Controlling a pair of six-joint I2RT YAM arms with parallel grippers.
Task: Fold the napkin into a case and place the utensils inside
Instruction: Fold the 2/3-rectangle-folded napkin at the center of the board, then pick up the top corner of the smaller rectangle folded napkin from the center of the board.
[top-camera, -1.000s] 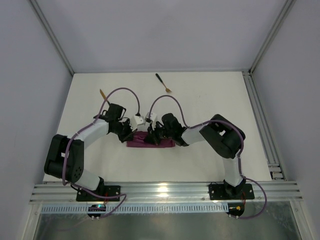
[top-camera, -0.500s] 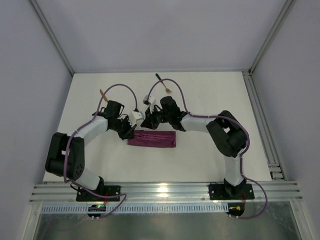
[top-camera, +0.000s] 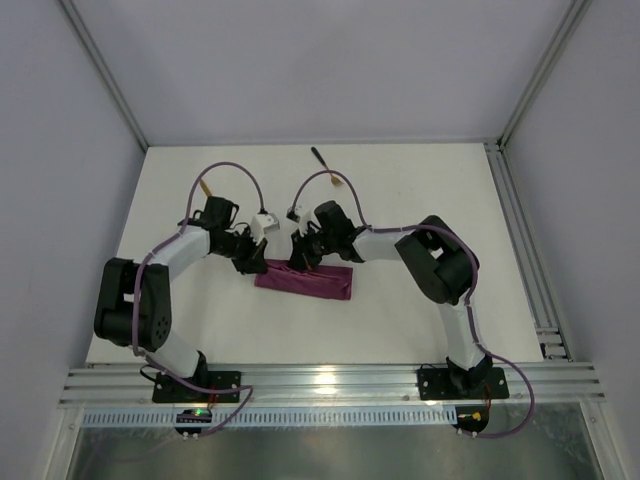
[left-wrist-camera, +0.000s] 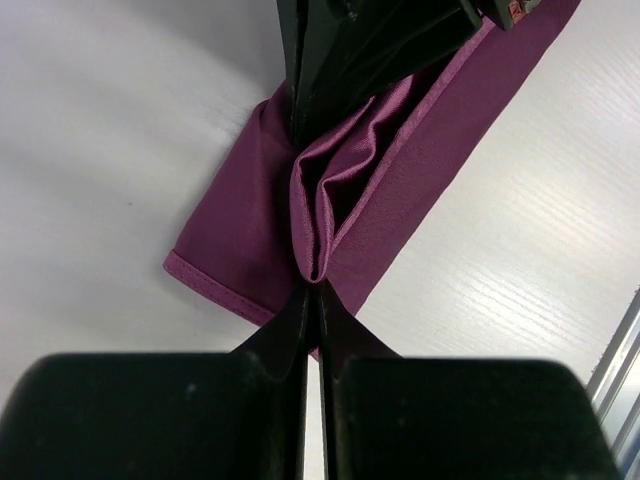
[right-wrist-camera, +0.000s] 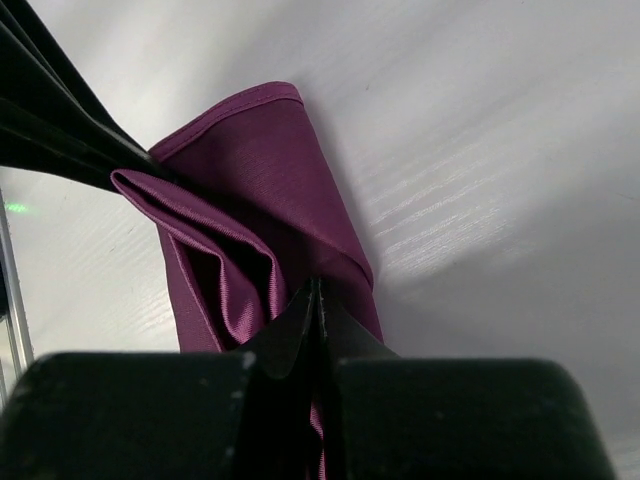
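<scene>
Left end effector (left-wrist-camera: 312, 288) clamped on napkin (top-camera: 325, 285) fold | right end effector (right-wrist-camera: 315, 286) likewise | napkin long axis left-right

Robotics lab cell: white table (top-camera: 400, 320), plain grey walls (top-camera: 300, 70), aluminium frame rails (top-camera: 330, 385).

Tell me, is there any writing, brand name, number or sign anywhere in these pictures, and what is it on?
No text can be read anywhere.
The napkin is plain purple cloth.
The left pincer and right pincer are bare black, with no lettering showing.
The white table is unmarked.
A small green light glows by the left arm's base, but it carries no words.
</scene>
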